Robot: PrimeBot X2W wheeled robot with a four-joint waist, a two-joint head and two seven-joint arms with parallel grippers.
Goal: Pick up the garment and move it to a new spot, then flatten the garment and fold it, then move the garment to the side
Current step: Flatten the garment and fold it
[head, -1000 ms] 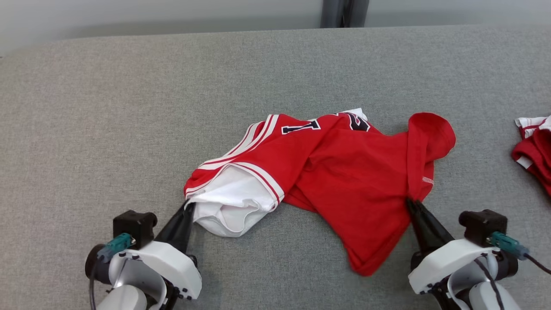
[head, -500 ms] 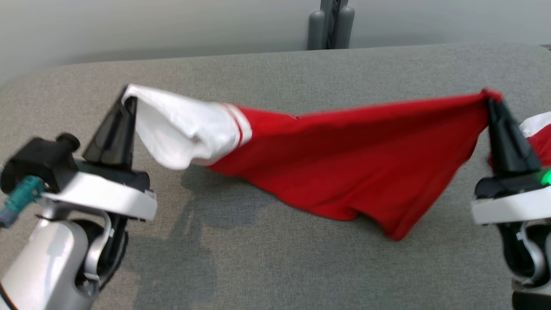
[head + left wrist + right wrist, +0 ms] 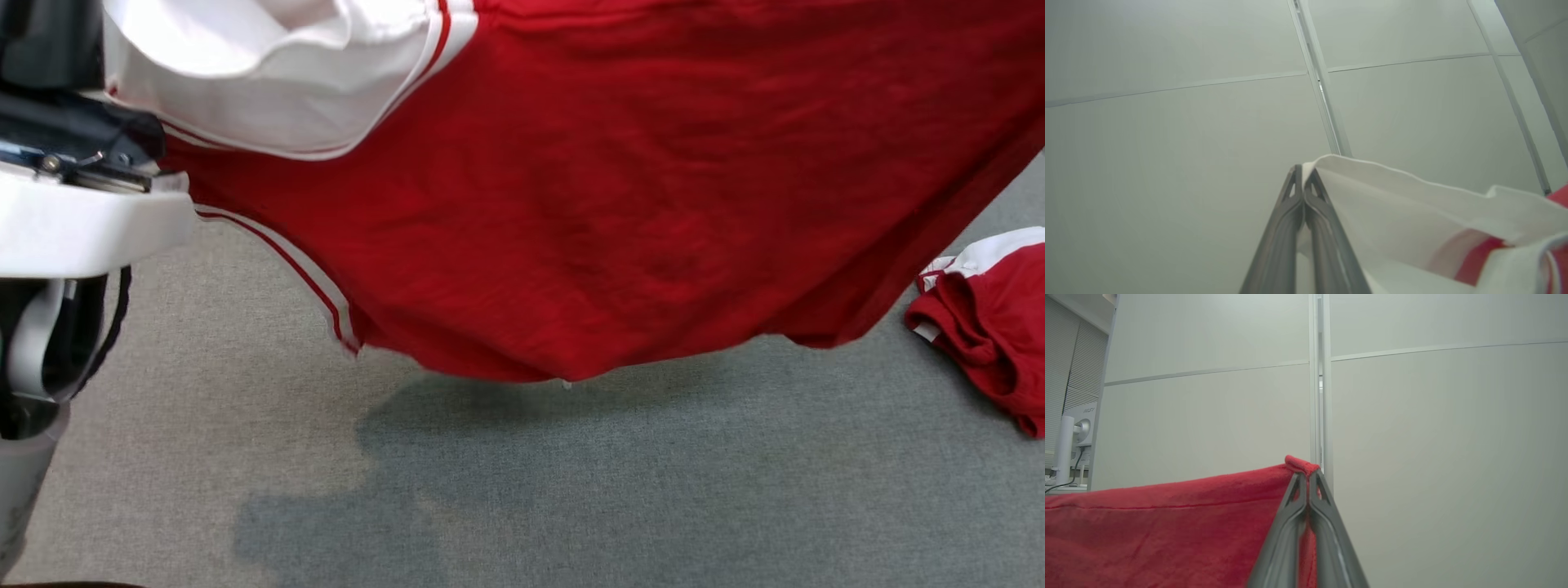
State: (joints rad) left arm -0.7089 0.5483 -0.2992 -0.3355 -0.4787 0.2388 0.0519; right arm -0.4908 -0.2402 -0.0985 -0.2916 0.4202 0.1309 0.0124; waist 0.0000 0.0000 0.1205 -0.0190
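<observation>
Left pincer [image 3: 1303, 173] is closed on the white edge of the red jersey [image 3: 620, 204], and the right pincer [image 3: 1307, 474] is closed on a red corner of it. In both wrist views I see the cloth pinched between the fingertips, with pale wall panels [image 3: 1433, 416] behind. The jersey hangs in the air between my two arms, spread wide. Its lowest fold seems not to touch the grey tabletop [image 3: 204, 343], and it throws a shadow [image 3: 490, 433] on the middle of it.

I judge the picking up as done. The carrying to a new spot is the step in hand, because the jersey is not yet laid down anywhere. Flattening, folding and putting it to the side all remain.

A second red-and-white garment [image 3: 984, 327] lies crumpled at the right edge of the tabletop, apart from the jersey. I would set the jersey down well away from it, so that the two do not mix.
</observation>
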